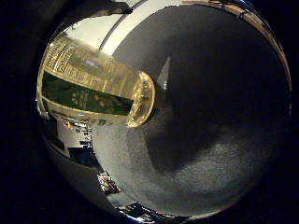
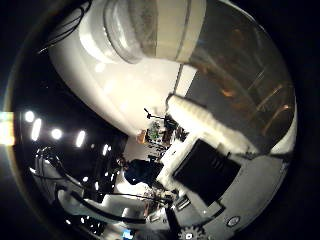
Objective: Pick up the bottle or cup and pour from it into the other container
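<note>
- My hand (image 2: 210,150) shows a white padded finger (image 2: 200,122) reaching across the thumb-side view; I'm clamped on the bottle.
- Bottle (image 1: 93,84) sits right at my palm, lying sideways across the view over the grey table (image 1: 210,116).
- I judge I'm in the carry or early tilt; next I need to find the other container, which I can't see.
- Bottle: clear, yellowish liquid, green label.
</note>
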